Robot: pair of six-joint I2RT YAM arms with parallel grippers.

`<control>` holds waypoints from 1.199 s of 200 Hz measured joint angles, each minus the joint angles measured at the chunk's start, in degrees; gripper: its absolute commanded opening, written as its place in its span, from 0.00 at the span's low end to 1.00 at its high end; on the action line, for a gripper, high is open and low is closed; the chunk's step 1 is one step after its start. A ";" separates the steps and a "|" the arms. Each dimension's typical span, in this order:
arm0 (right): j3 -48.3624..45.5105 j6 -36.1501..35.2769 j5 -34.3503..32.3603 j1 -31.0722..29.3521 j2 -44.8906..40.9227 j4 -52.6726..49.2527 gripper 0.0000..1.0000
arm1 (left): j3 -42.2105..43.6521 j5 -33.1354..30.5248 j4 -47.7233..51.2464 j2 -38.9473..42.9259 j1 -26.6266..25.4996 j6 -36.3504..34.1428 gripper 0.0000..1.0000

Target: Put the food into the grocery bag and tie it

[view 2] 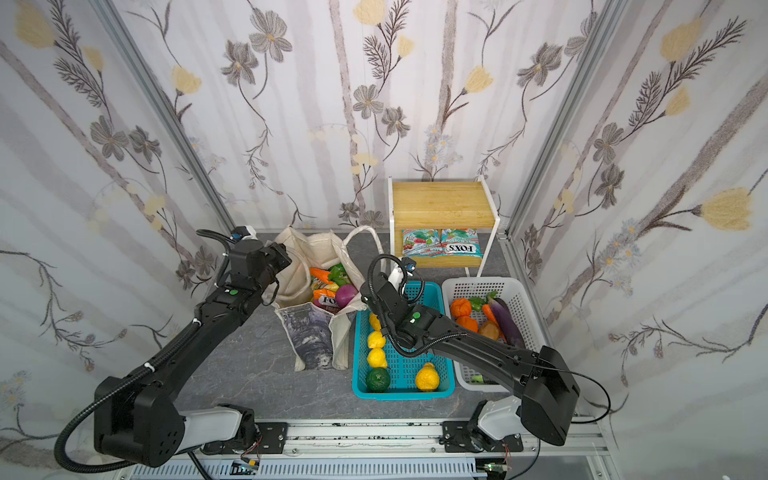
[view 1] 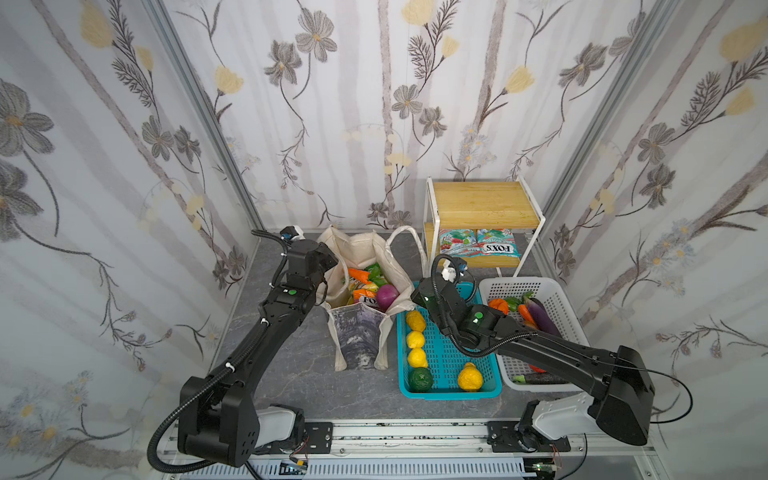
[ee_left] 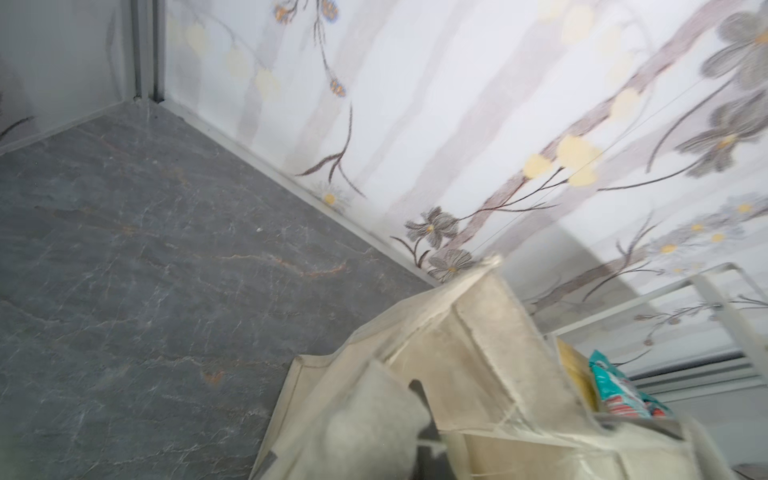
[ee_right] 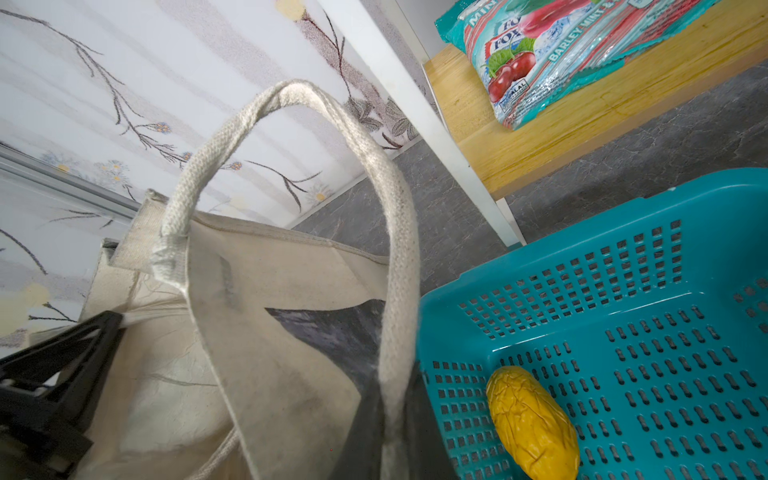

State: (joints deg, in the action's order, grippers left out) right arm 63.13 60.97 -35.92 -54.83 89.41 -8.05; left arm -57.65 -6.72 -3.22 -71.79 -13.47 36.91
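While the left gripper (view 1: 330, 271) is pressed together on the 9 o'clock rim of the bag (view 1: 359, 332), the right gripper (view 1: 411, 300) pinches the 3 o'clock rim by its strap (ee_right: 401, 249), and the mouth stands open between them. The bag stands upright on the counter (view 1: 291, 374), holding an onion (view 1: 387, 295), a carrot (view 1: 358, 275), a pepper (view 1: 375, 270) and a packet (view 1: 365, 300). Just beside it at 3 o'clock, a teal basket (view 1: 444, 365) holds four yellow fruits (view 1: 415, 340) and a green one (view 1: 419, 378); a white basket (view 1: 519, 284) beyond holds an eggplant (view 1: 542, 318) and other vegetables. At the bag's 1 o'clock, two packets (view 1: 496, 247) lie on a shelf (view 1: 482, 203)'s lower board.
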 measured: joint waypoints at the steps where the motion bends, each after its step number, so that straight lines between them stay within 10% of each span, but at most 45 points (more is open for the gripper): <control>1: 0.00 0.00 0.00 0.00 0.00 0.00 0.00 | -0.02 0.15 0.00 0.31 0.04 0.00 0.00; 94: 0.48 -3.56 -1.09 -0.02 0.00 0.11 0.00 | 1.31 25.07 -0.94 4.48 9.92 11.28 0.00; 172: -0.24 -37.55 4.11 -0.26 -0.98 14.47 0.00 | 9.25 44.65 -15.96 2.82 15.78 27.67 0.00; 240: 12.15 -51.39 14.73 -0.04 12.37 10.51 0.00 | 10.82 53.02 -21.55 2.86 19.19 32.17 0.00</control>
State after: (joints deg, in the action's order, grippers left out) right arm 75.29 9.58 -21.19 -54.87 101.78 2.46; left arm -46.83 46.30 -24.77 -68.93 5.72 69.08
